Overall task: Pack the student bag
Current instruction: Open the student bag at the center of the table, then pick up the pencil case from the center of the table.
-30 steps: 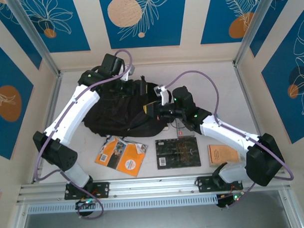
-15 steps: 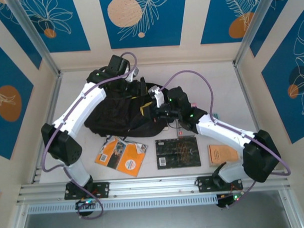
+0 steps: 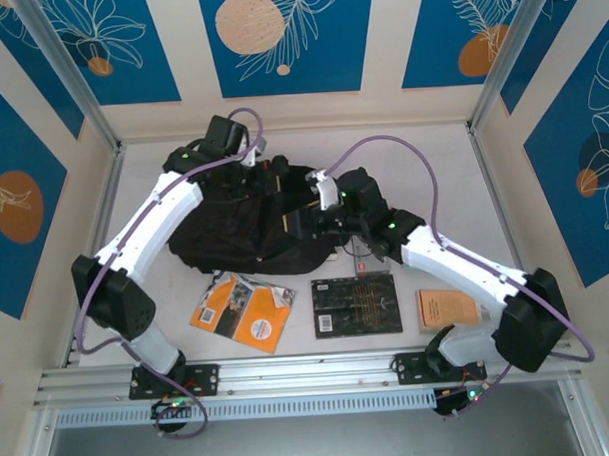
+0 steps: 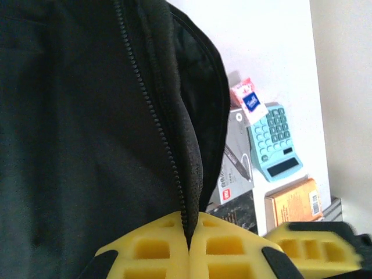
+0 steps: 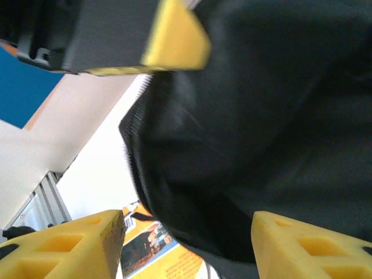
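The work surface is a white table (image 3: pixel 433 183) inside a booth with blue and cream patterned panels. The backpack (image 3: pixel 230 231) lies flat at the middle of the table, towards the far side, with its opening facing right.

The left gripper (image 4: pixel 189 232) reaches over the far edge of the backpack. Its yellow fingers are pressed together on the zipper edge of the opening. The right gripper (image 5: pixel 186 232) is at the right side of the backpack, at the opening. Its fingers stand apart, with black fabric hanging over the gap, and nothing is clamped.

Handling, as a judgement:
- The backpack is soft and limp. It sags and folds wherever it is not supported.
- It appears light while unfilled and is likely to slide on the smooth table if pushed.
- Take hold at the zipper edge or a seam. These give a firm ridge, whereas loose cloth can slip out.
- Hold the opening apart at two points, or it collapses shut.

An orange book (image 3: pixel 242 310), a black book (image 3: pixel 355 306) and a small brown book (image 3: pixel 447 308) lie near the front edge. A light blue calculator (image 4: pixel 278 148) lies right of the backpack.
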`<action>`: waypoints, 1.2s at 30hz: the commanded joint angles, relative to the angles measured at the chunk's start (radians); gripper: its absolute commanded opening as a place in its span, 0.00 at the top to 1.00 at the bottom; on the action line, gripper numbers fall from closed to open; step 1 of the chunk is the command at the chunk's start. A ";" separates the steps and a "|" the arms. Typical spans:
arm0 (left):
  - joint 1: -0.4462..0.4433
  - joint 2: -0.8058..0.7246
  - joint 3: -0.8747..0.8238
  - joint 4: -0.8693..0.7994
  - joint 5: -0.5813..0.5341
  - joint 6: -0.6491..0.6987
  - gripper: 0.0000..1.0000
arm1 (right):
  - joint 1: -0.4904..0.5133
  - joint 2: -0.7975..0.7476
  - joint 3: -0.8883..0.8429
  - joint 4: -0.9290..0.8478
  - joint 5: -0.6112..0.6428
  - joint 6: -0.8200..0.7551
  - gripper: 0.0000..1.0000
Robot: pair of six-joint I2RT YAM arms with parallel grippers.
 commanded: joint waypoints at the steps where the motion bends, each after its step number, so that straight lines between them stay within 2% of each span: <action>1: 0.013 -0.066 -0.038 -0.013 -0.068 0.049 1.00 | -0.023 -0.105 -0.023 -0.164 0.136 0.082 0.39; 4: 0.027 -0.100 -0.062 0.010 -0.082 0.047 1.00 | -0.093 -0.117 -0.014 -0.335 0.169 0.168 0.33; 6: 0.030 -0.106 -0.057 0.020 -0.071 0.053 1.00 | -0.150 -0.087 0.004 -0.443 0.147 0.176 0.28; 8: 0.031 -0.105 -0.036 0.014 -0.068 0.070 1.00 | -0.184 -0.042 0.005 -0.520 0.170 0.153 0.17; 11: 0.030 -0.118 -0.029 0.009 -0.096 0.101 1.00 | -0.182 0.061 0.037 -0.619 0.285 0.095 0.00; 13: 0.031 -0.133 -0.043 0.013 -0.130 0.124 1.00 | -0.192 0.132 0.052 -0.648 0.348 0.074 0.01; 16: 0.031 -0.151 -0.076 0.030 -0.146 0.141 1.00 | -0.216 0.227 0.064 -0.638 0.364 0.052 0.01; 23: 0.031 -0.175 -0.139 0.081 -0.093 0.126 1.00 | -0.284 0.419 0.127 -0.617 0.360 -0.017 0.01; 28: 0.031 -0.181 -0.144 0.092 -0.059 0.117 1.00 | -0.321 0.494 0.155 -0.618 0.303 -0.051 0.01; 33: 0.031 -0.183 -0.146 0.093 -0.049 0.115 1.00 | -0.342 0.518 0.145 -0.606 0.279 -0.069 0.01; 36: 0.031 -0.181 -0.149 0.096 -0.050 0.116 1.00 | -0.348 0.530 0.132 -0.584 0.223 -0.076 0.01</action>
